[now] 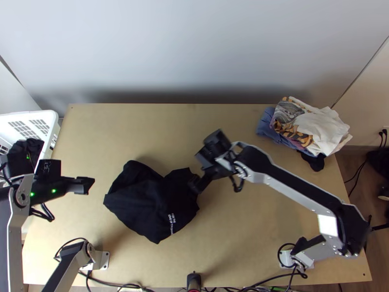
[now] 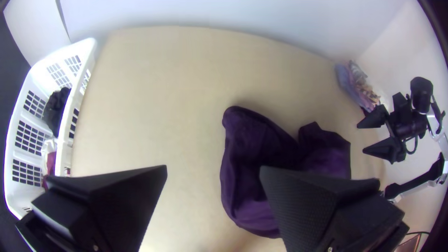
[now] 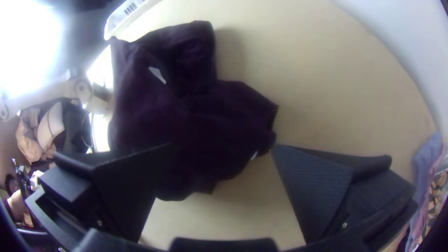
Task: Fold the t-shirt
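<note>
White basket (image 1: 52,117), holding dark cloth (image 1: 32,146), beside the tabletop (image 1: 233,248); left end effector (image 1: 89,185), fingers apart, between basket and garment; black t-shirt (image 1: 150,199), left of the tabletop's middle, bunched and unevenly creased, pale print (image 1: 171,224) toward its near right side; right end effector (image 1: 193,171), fingers apart, at the t-shirt's right edge, contact indeterminable; pile of clothes (image 1: 316,125), loosely stacked, at the far right corner.

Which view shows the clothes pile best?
The top view: the clothes pile lies whole there, its colours easy to tell apart. The left wrist view has it small and far off; in the right wrist view, the edge cuts it off.
</note>
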